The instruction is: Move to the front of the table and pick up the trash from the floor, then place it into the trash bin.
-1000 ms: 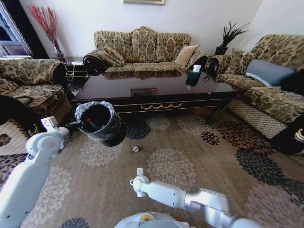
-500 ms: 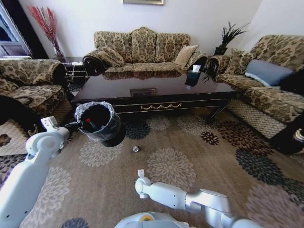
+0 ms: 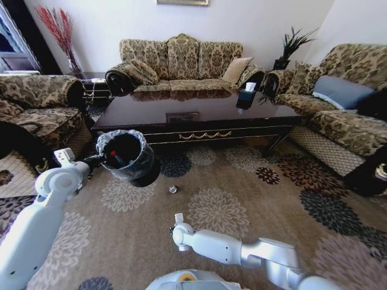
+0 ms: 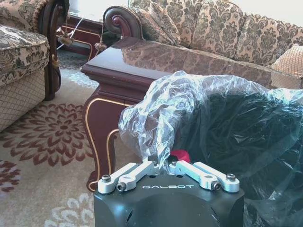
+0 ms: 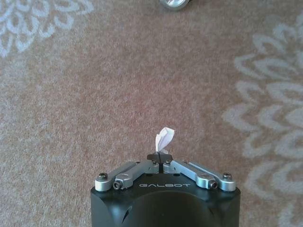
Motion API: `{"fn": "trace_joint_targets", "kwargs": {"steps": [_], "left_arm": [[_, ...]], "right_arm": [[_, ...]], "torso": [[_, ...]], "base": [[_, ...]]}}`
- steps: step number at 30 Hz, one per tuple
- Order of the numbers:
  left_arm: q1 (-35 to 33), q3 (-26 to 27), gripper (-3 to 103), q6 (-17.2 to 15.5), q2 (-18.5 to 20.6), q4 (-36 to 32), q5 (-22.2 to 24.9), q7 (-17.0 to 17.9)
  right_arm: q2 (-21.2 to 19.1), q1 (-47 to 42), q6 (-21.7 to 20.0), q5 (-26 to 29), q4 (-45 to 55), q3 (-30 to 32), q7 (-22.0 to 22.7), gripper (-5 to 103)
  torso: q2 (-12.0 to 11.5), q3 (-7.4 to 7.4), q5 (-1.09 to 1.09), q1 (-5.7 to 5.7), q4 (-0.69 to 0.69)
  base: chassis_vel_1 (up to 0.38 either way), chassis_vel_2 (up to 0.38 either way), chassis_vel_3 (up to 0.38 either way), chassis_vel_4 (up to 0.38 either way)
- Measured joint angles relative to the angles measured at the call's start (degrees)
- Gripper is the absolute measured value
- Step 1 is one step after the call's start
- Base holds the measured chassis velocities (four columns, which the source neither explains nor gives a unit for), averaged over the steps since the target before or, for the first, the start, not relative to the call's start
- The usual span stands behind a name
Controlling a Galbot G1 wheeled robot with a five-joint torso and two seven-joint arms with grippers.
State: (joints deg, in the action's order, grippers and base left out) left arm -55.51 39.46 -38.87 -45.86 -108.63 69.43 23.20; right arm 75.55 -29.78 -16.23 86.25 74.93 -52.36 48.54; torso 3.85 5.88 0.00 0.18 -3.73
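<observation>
Glossy brown table (image 3: 199, 112) stands behind the trash bin (image 3: 128, 156), which my left gripper (image 4: 169, 166) clamps by the lined rim. My right gripper (image 5: 161, 160), short of the bin, pinches a paper scrap (image 5: 164, 138) barely; a jolt could drop it.

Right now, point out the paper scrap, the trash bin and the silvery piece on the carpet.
paper scrap (image 5: 164, 138): right wrist view, middle of the white scrap pinched in the right hand.
trash bin (image 3: 101, 141): head view, liner-covered rim.
silvery piece (image 3: 173, 190): head view, its centre.
</observation>
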Motion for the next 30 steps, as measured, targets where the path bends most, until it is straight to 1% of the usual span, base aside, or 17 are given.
{"fn": "trace_joint_targets", "kwargs": {"steps": [3, 5, 6, 8, 9, 10, 13, 14, 16, 17, 21, 24, 26, 27, 29, 30], "left_arm": [[-0.10, 0.00, 3, 0.01, 0.02, 0.04, 0.00, -0.15], [-0.28, 0.00, 3, 0.10, 0.20, 0.26, 0.02, -0.26], [-0.28, 0.00, 3, 0.10, 0.20, 0.26, 0.02, -0.26], [-0.62, 0.00, 3, 0.12, 0.30, 0.47, 0.24, -0.26], [-0.82, -0.12, 3, 0.12, 0.30, 0.50, 0.43, -0.24], [-0.82, -0.12, 3, 0.12, 0.30, 0.50, 0.43, -0.24], [-1.70, -0.83, 3, 0.13, 0.18, 0.46, 0.53, 0.11], [-2.53, -1.35, 3, 0.08, -0.04, 0.37, 0.37, 0.36], [-3.43, -1.88, 3, -0.29, -0.45, 0.30, 0.33, 0.94], [-3.43, -1.88, 3, -0.29, -0.45, 0.30, 0.33, 0.94], [-4.95, -2.76, 3, -0.92, -0.89, -0.27, 0.48, 1.81], [-5.30, -2.97, 3, -0.99, -1.04, -0.44, 0.48, 1.86], [-5.74, -3.54, 3, -1.01, -1.43, -0.62, 0.45, 1.91], [-5.74, -3.54, 3, -1.01, -1.43, -0.62, 0.45, 1.91], [-5.95, -4.18, 3, -1.02, -1.70, -0.64, 0.44, 2.01], [-5.97, -4.75, 3, -1.13, -1.95, -0.60, 0.42, 2.21]], "right_arm": [[-0.84, 0.10, -0.02, 0.08, 1.32, -0.06, 0.26, 0], [-2.53, 0.81, 0.26, -0.10, 4.23, -0.19, 0.75, 0], [-2.53, 0.81, 0.26, -0.10, 4.23, -0.19, 0.75, 0], [-4.91, 2.79, 0.48, -0.11, 7.76, -0.22, 0.42, 0], [-6.63, 4.30, 0.93, -0.34, 9.40, -0.20, -0.68, 0], [-6.63, 4.30, 0.93, -0.34, 9.40, -0.20, -0.68, 0], [-10.38, 8.78, 4.02, -1.89, 11.52, 0.01, -4.82, 0], [-13.04, 12.40, 5.98, -2.75, 12.93, 1.09, -7.88, 0], [-14.87, 14.89, 7.80, -3.84, 14.71, 3.28, -10.30, 0], [-14.87, 14.89, 7.80, -3.84, 14.71, 3.28, -10.30, 0], [-16.85, 18.01, 11.97, -6.83, 17.61, 6.66, -14.26, 0], [-17.64, 19.40, 12.77, -6.82, 18.82, 7.16, -15.24, 0], [-18.77, 22.41, 14.54, -6.47, 20.28, 7.12, -17.63, 0], [-18.77, 22.41, 14.54, -6.47, 20.28, 7.12, -17.63, 0], [-19.11, 24.87, 16.51, -6.29, 20.43, 6.51, -20.21, 0], [-18.92, 26.39, 18.26, -6.19, 20.33, 6.15, -21.87, 0]], "torso": [[0.00, 0.00, 0.01, 0.00, -0.01], [0.00, 0.00, 0.01, 0.00, -0.01], [0.00, 0.00, 0.01, 0.00, -0.01], [0.00, 0.00, 0.02, 0.00, 0.00], [0.00, 0.00, 0.02, 0.00, 0.01], [0.00, 0.00, 0.02, 0.00, 0.01], [0.00, 0.00, 0.03, 0.00, -0.01], [0.00, 0.00, 0.00, 0.00, -0.03], [0.00, 0.00, 0.00, 0.00, -0.03], [0.00, 0.00, 0.00, 0.00, -0.03], [0.00, 0.00, 0.01, 0.00, 0.01], [0.00, 0.00, 0.01, 0.00, 0.00], [0.00, 0.00, 0.01, 0.00, -0.02], [0.00, 0.00, 0.01, 0.00, -0.02], [0.00, 0.00, 0.01, 0.00, -0.02], [0.00, 0.00, 0.00, 0.00, -0.01]], "base": [[0.000, 0.000, 0.000, 0.000], [0.000, 0.000, 0.000, 0.000], [0.000, 0.000, 0.000, 0.000], [0.000, 0.000, 0.000, 0.000], [0.000, 0.000, 0.000, 0.000], [0.000, 0.000, 0.000, 0.000], [0.000, 0.000, 0.000, 0.000], [0.000, 0.000, 0.000, 0.000], [0.000, 0.000, 0.000, 0.000], [0.000, 0.000, 0.000, 0.000], [0.000, 0.000, 0.000, 0.000], [0.000, 0.000, 0.000, 0.000], [0.000, 0.000, 0.000, 0.000], [0.000, 0.000, 0.000, 0.000], [0.000, 0.000, 0.000, 0.000], [0.000, 0.000, 0.000, 0.000]]}}
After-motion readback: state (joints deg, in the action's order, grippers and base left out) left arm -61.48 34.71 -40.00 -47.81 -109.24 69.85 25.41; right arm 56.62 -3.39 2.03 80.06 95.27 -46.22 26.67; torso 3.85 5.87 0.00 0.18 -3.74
